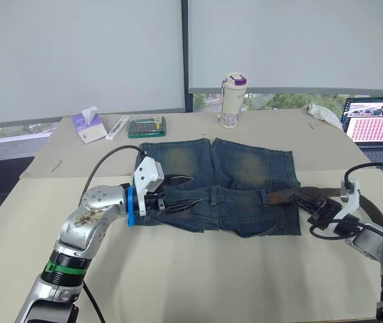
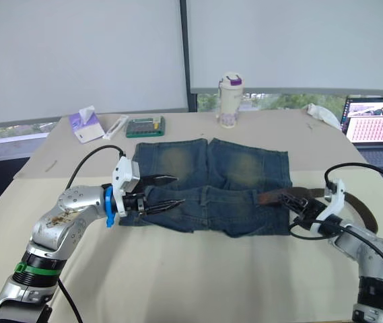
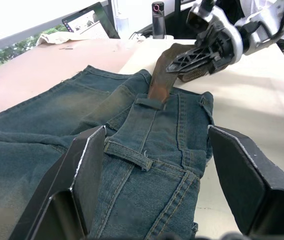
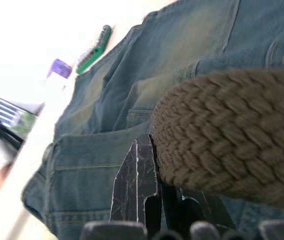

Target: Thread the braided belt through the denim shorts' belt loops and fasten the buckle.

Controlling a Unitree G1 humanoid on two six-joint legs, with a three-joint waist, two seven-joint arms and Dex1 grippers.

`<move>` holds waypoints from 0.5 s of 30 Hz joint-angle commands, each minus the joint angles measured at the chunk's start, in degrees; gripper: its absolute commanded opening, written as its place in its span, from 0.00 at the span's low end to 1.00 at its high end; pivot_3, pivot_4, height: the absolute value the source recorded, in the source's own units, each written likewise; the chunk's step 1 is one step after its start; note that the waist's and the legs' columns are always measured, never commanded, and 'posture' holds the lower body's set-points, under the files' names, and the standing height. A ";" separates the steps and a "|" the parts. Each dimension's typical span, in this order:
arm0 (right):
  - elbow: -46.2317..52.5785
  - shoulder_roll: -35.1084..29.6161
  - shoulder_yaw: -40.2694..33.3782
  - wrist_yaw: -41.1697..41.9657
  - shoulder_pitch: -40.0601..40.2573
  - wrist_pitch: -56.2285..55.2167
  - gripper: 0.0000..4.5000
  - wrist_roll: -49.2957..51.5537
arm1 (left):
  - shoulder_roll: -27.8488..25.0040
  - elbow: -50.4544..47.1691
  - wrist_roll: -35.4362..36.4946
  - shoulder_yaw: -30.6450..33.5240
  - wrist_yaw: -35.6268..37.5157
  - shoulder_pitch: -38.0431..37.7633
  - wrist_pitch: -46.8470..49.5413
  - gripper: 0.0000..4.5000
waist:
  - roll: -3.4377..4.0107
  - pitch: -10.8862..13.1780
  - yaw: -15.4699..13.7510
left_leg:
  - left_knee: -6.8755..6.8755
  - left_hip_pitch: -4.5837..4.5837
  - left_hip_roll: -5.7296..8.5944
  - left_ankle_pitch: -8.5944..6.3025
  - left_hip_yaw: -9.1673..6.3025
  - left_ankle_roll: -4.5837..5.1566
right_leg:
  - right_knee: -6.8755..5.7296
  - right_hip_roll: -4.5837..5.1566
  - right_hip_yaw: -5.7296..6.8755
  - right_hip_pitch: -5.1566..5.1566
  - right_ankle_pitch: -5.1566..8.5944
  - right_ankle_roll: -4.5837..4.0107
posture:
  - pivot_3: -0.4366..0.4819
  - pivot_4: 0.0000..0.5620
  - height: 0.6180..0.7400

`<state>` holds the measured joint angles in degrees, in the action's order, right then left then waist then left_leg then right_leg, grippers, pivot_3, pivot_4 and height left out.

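**Belt entering the first loop, left gripper waiting wide**

Nearest, at lower left of the head view, the left gripper hangs with its fingers spread wide over the left end of the shorts' waistband, holding nothing. At lower right, the right gripper is pinched on the belt, whose brown strap has just reached one belt loop at the right end of the waistband; another loop lies just ahead, unthreaded. The buckle cannot be made out.

To do this step well, the right gripper should probably feed the strap flat and low along the waistband, while the left pins the denim so it does not bunch.

Bare table lies open toward the bottom of the frame. Farther up sit a tissue box, a green case and a bottle, well apart from the shorts; a laptop stands at the right edge.
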<state>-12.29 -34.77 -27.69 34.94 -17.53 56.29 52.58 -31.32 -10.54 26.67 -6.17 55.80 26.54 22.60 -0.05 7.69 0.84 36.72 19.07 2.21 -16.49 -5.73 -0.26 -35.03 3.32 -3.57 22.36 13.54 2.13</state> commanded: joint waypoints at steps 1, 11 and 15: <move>-3.49 -0.37 1.95 0.93 -1.77 -1.90 0.00 -3.25 | -0.11 -1.90 -0.16 0.13 0.26 0.44 -0.09 0.77 | 0.00 0.00 0.01 | 0.00 0.00 0.00 0.00 0.00 0.01 | 0.00 -0.01 0.00 0.00 0.00 0.00 | 0.48 0.27 1.00; -9.33 1.94 9.70 5.79 -6.37 -11.82 0.00 -13.74 | 0.94 -2.31 0.38 -0.43 -0.66 -0.22 0.98 0.77 | -0.15 -0.01 0.83 | 0.00 -0.14 -0.07 -0.02 0.02 0.03 | 0.00 -0.11 -0.01 -0.08 -0.02 -0.02 | 0.48 0.27 1.00; -8.83 2.93 9.27 10.04 -7.83 -11.47 0.00 -12.29 | 3.09 -0.71 -0.51 -1.79 -1.50 0.12 1.12 0.77 | -0.13 -0.02 1.47 | 0.00 -0.13 -0.10 -0.03 0.00 0.04 | -0.02 -0.13 -0.01 -0.07 -0.03 -0.03 | 0.48 0.27 1.00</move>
<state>-22.04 -31.99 -18.61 41.49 -24.31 44.82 38.48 -29.01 -11.15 26.61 -7.63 54.75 26.17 23.97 -0.18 7.67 2.31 36.72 18.95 2.10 -16.52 -5.73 -0.20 -35.08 3.18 -3.58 22.30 13.51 2.11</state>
